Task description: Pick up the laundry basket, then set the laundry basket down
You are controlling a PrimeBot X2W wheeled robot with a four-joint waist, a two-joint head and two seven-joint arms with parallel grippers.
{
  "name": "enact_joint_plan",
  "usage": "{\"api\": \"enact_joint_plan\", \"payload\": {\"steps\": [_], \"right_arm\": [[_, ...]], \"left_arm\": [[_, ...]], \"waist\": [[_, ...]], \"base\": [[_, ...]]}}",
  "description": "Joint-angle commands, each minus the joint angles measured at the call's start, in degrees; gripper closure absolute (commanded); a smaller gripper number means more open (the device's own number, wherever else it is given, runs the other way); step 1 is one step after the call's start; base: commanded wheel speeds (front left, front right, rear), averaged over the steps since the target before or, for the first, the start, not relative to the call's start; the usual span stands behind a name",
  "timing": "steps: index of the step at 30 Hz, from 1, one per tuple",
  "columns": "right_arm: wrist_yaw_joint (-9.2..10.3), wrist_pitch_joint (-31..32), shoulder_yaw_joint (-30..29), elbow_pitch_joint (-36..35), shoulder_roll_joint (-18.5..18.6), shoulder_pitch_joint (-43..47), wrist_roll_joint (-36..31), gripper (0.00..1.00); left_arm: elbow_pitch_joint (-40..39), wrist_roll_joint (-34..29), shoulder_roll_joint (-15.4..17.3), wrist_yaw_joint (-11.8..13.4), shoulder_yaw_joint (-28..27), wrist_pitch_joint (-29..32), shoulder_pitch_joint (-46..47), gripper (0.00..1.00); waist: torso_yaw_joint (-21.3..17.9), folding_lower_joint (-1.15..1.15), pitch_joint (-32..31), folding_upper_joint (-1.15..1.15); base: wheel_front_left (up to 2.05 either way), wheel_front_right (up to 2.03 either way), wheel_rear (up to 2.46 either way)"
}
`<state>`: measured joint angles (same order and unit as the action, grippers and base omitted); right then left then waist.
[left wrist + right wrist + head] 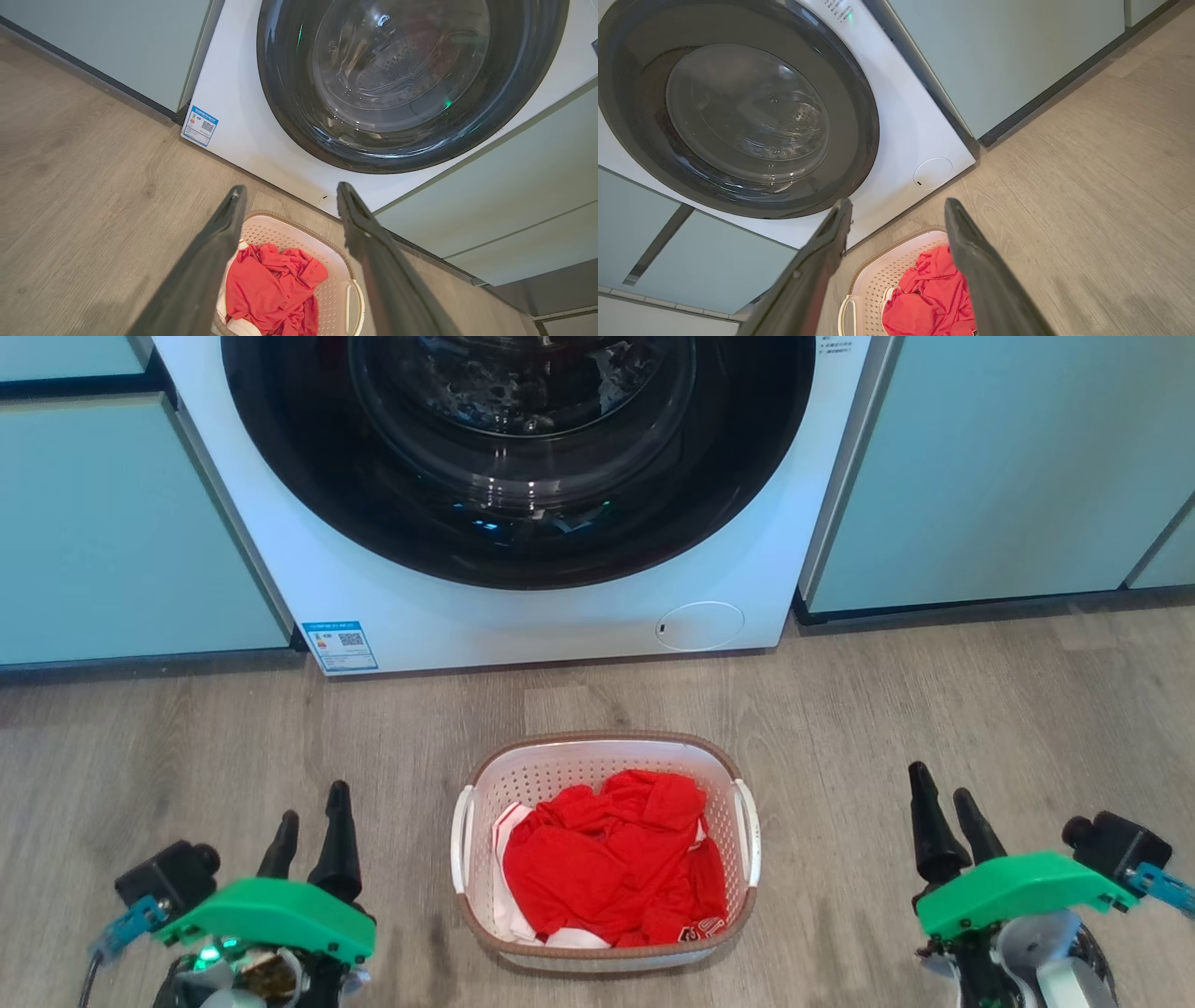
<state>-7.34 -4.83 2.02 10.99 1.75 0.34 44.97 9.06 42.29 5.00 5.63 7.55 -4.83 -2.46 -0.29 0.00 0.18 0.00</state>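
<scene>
The laundry basket is a white perforated plastic basket with a brown rim band and white side handles; it stands on the wooden floor in front of the washing machine, holding red cloth. My left gripper hangs open to the basket's left, apart from its left handle. My right gripper hangs open to the basket's right, well clear of the right handle. Between the open fingers, the left wrist view shows the laundry basket, and so does the right wrist view, laundry basket.
A white front-loading washing machine with a dark round door stands right behind the basket. Pale green cabinet fronts flank it on both sides. Wooden floor spreads around the basket.
</scene>
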Motion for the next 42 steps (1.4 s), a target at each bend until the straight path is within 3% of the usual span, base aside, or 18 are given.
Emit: {"api": "enact_joint_plan", "payload": {"steps": [1, 16, 42], "right_arm": [[-0.08, -0.9, 1.1, -2.5, 0.7, -2.4, -1.9, 0.00], [-0.10, -3.4, 3.2, -3.6, 0.8, -2.5, -12.3, 0.00], [-0.13, -7.6, 6.4, -4.9, 1.0, -2.2, -29.7, 0.00]], "left_arm": [[-2.6, -1.8, 1.0, 0.4, -0.5, -0.9, 1.6, 0.00], [-4.5, -11.8, 1.9, 3.1, 1.3, -3.4, 0.8, 0.00], [-6.5, -28.9, 1.7, 5.2, 3.4, -7.6, -1.3, 0.00]], "waist": [[0.0, 0.00, 0.0, 0.00], [-0.1, 0.00, -0.1, 0.00], [-0.1, 0.00, -0.4, 0.00]], "base": [[0.00, 0.00, 0.00], [0.00, 0.00, 0.00], [0.00, 0.00, 0.00]]}}
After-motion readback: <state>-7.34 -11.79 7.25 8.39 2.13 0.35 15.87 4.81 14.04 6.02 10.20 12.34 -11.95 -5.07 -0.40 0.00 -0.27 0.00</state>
